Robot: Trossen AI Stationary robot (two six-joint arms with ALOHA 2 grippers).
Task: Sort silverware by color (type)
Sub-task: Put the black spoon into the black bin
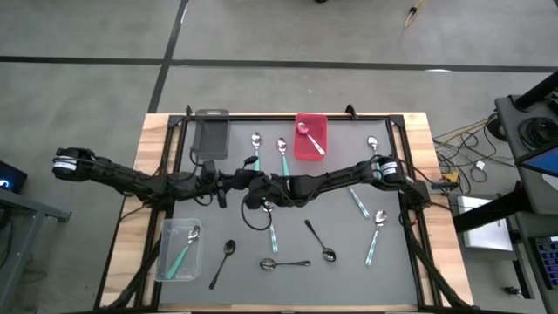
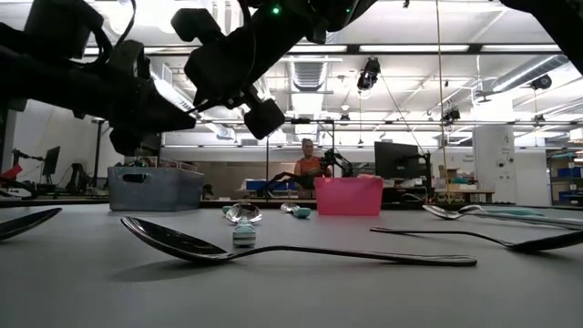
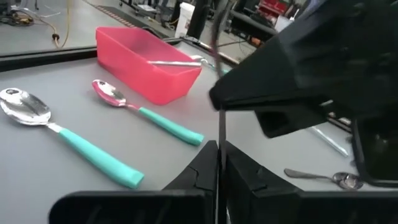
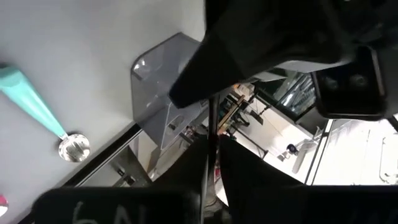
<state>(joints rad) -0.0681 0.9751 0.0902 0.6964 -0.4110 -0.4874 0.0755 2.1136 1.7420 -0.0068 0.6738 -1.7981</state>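
Both arms meet over the table's middle, raised above it. My left gripper (image 1: pixel 235 179) (image 3: pixel 219 163) and my right gripper (image 1: pixel 264 187) (image 4: pixel 211 155) face each other, each shut on one thin dark spoon handle (image 3: pixel 221 127) (image 4: pixel 211 118); its bowl shows beyond my right gripper. Two teal-handled spoons (image 1: pixel 255 148) (image 1: pixel 283 155) lie flat near the far edge. Light-blue-handled spoons (image 1: pixel 359 202) (image 1: pixel 377 234) lie on the right. Dark spoons (image 1: pixel 222 262) (image 1: pixel 318 240) (image 1: pixel 286 262) lie near the near edge. My left gripper pinches the dark spoon's thin handle (image 3: pixel 221 149) between its two fingers; the handle runs out past the fingertips toward the other gripper, lifted clear of the table. My right gripper pinches the same handle (image 4: pixel 211 134) between its two fingers from the opposite side. My right gripper has the end nearer the bowl.
A grey bin (image 1: pixel 211 133) and a red bin (image 1: pixel 312 131) holding a spoon stand at the far edge. A clear bin (image 1: pixel 166 259) with a teal spoon sits at the near left. Another spoon (image 1: pixel 271 228) lies under the grippers. A person shows beyond the table (image 2: pixel 308 169).
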